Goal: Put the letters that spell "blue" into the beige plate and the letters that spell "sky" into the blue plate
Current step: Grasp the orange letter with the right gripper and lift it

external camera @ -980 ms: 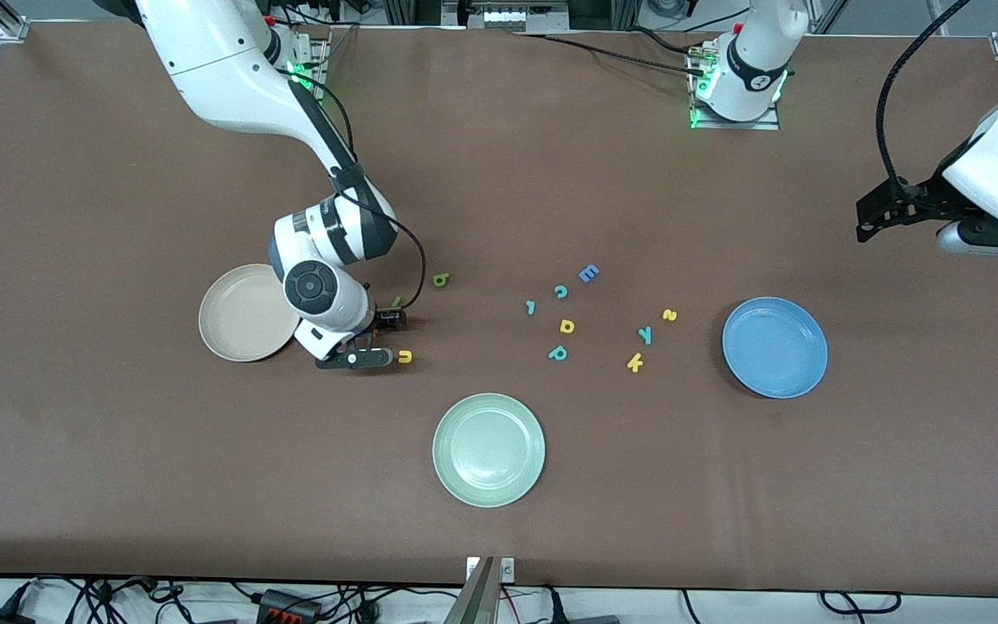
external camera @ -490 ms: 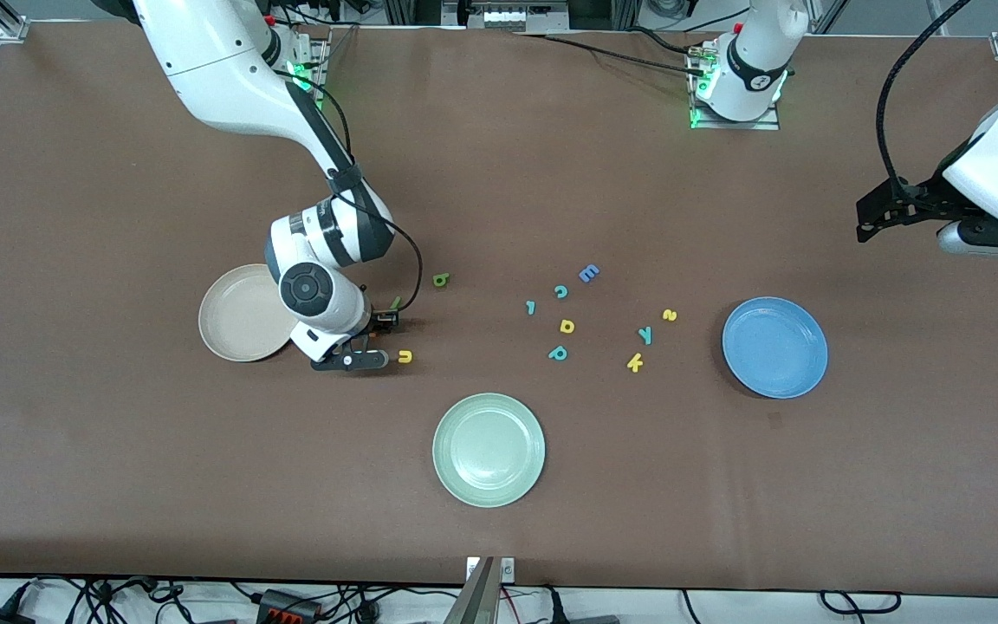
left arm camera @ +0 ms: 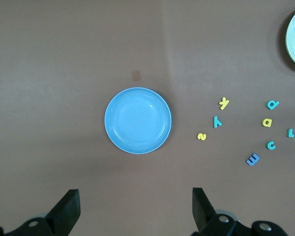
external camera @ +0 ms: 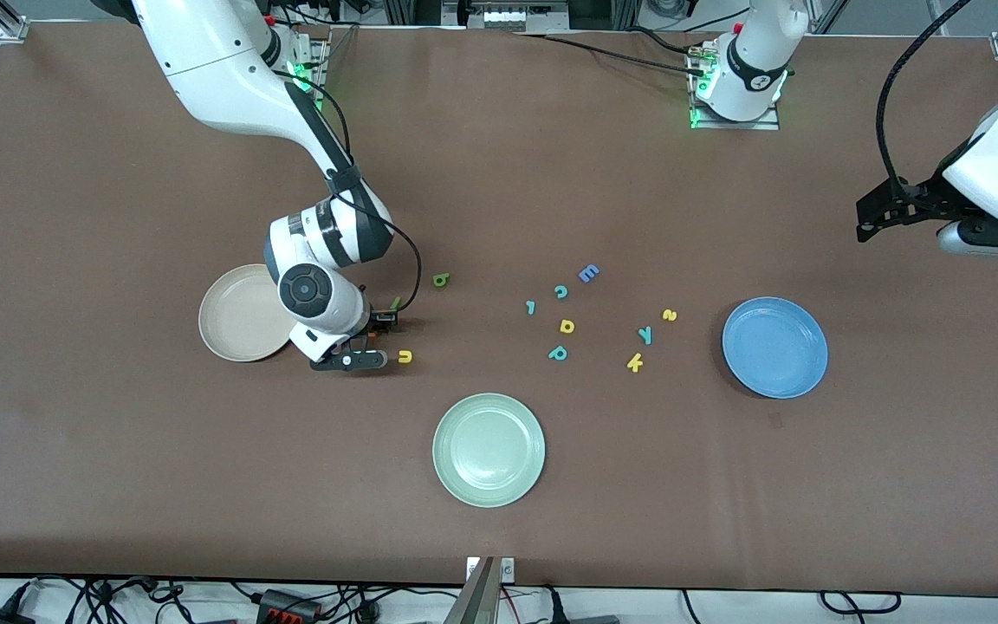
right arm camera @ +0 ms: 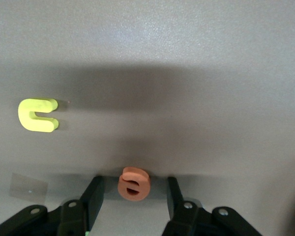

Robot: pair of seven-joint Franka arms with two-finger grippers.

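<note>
My right gripper [right arm camera: 133,181] is down at the table beside the beige plate [external camera: 235,316]. It is open, and the orange e [right arm camera: 134,183] lies between its fingers with a gap on each side. The yellow u [external camera: 405,356] lies just past the fingertips. The dark green l [external camera: 395,302] and the green b [external camera: 440,279] lie close by. Beside the blue plate [external camera: 774,347] lie the yellow s [external camera: 670,315], the teal y [external camera: 645,334] and the yellow k [external camera: 635,362]. My left gripper [left arm camera: 135,194] waits open, high over the table near the blue plate [left arm camera: 137,120].
A pale green plate [external camera: 489,449] sits nearer the front camera, mid-table. Stray letters lie in the middle: a blue E [external camera: 588,274], a teal c [external camera: 560,291], a small teal piece [external camera: 530,307], a yellow rounded letter [external camera: 567,326] and a teal p [external camera: 558,353].
The right hand has shifted slightly toward the beige plate and its fingers have drawn closer together. The left arm and the letters have not moved.
</note>
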